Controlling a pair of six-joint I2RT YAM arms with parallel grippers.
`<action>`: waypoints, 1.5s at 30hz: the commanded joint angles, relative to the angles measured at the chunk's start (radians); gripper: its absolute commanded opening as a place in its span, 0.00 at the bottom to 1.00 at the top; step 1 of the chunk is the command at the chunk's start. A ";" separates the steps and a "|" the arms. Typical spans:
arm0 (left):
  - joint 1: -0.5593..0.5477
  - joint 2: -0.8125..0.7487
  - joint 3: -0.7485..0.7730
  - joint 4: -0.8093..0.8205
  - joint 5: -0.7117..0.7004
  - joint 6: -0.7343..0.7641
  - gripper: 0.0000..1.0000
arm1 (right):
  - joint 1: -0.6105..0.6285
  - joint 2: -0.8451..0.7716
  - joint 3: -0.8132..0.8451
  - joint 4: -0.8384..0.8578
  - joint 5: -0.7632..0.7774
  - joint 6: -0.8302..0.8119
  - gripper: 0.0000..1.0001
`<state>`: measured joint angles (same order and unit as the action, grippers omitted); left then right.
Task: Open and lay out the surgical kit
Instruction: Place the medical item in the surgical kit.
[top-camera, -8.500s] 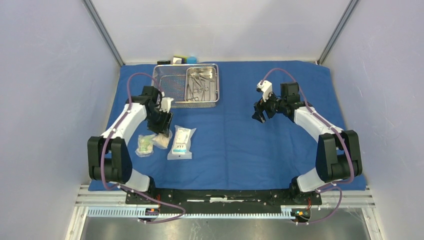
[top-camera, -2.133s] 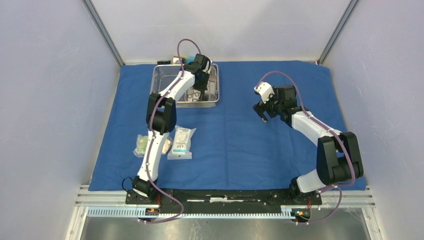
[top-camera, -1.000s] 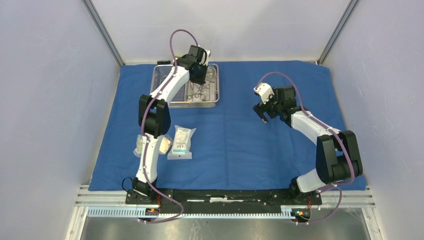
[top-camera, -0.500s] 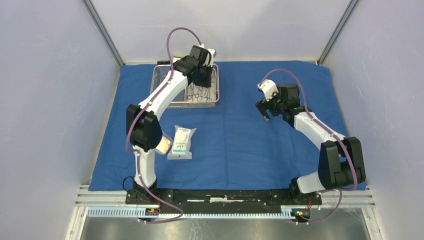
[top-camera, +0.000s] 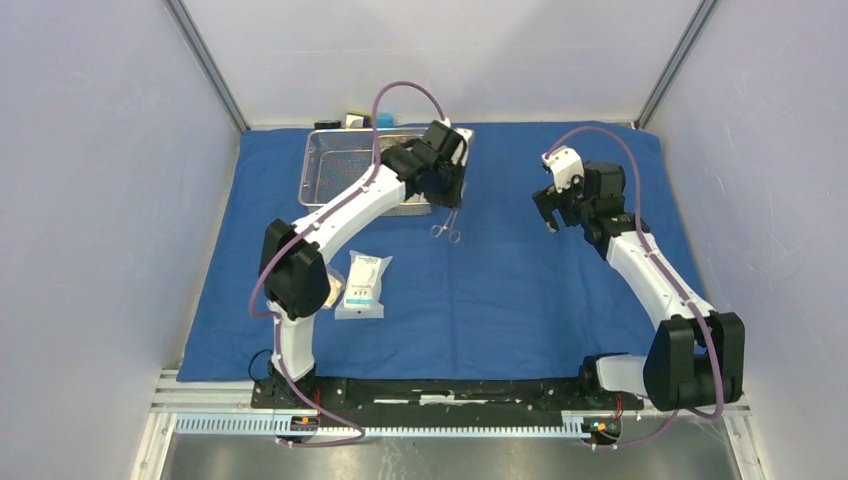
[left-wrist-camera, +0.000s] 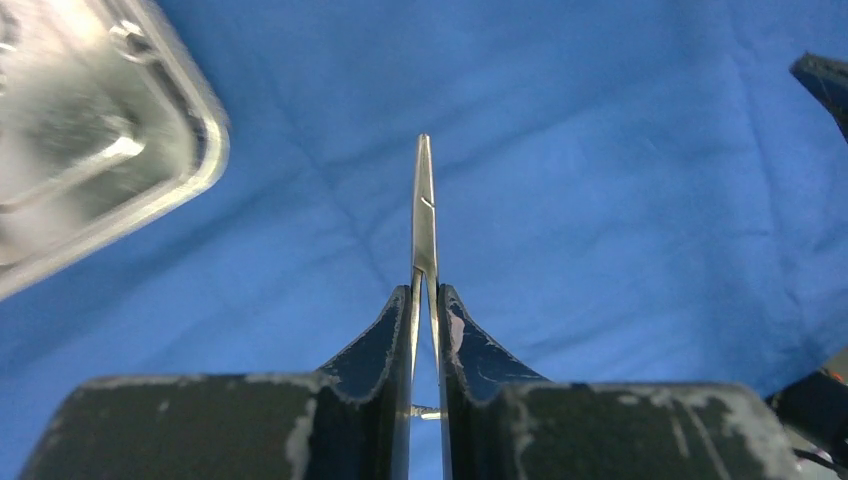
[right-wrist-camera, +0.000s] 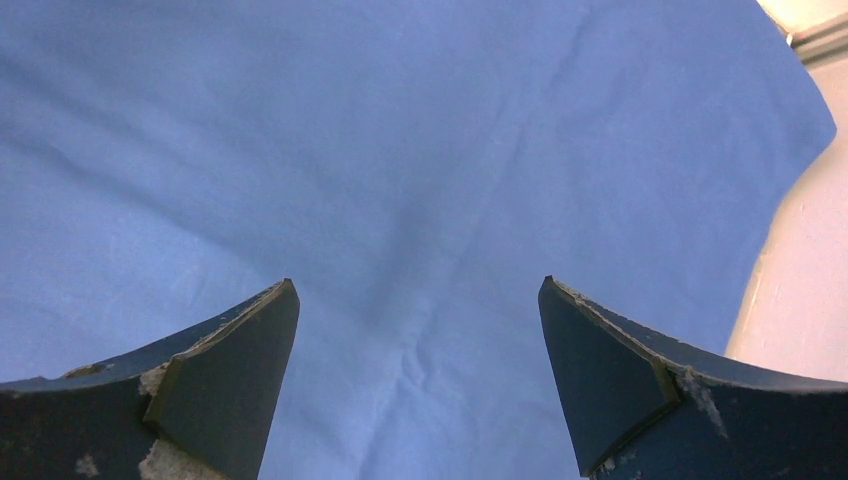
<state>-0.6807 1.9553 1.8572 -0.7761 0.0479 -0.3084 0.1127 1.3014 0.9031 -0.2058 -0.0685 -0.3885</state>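
Left gripper (left-wrist-camera: 427, 295) pinches a slim steel instrument (left-wrist-camera: 424, 205) over the blue cloth (top-camera: 500, 290), just right of the basket (top-camera: 335, 170). Right gripper (right-wrist-camera: 420, 300) hangs wide open, empty. Such a narrow pinch may let the instrument swivel or slip free.

A small black block (top-camera: 327, 125), a white block (top-camera: 354, 121) and a blue block (top-camera: 383, 119) sit in a row below the back wall (top-camera: 440, 50). A ribbed metal rail (top-camera: 430, 425) runs along the near edge.
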 joint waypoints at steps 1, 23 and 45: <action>-0.079 -0.047 -0.030 0.018 -0.012 -0.128 0.02 | -0.021 -0.078 0.038 -0.083 0.006 0.010 0.98; -0.226 0.071 -0.146 0.037 -0.203 -0.502 0.02 | -0.250 -0.250 -0.100 -0.124 -0.018 0.080 0.98; -0.280 0.200 -0.081 0.006 -0.257 -0.598 0.02 | -0.266 -0.276 -0.282 0.040 -0.086 0.091 0.98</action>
<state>-0.9474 2.1254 1.6978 -0.7387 -0.1768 -0.8478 -0.1432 1.0554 0.6270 -0.2329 -0.1421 -0.3099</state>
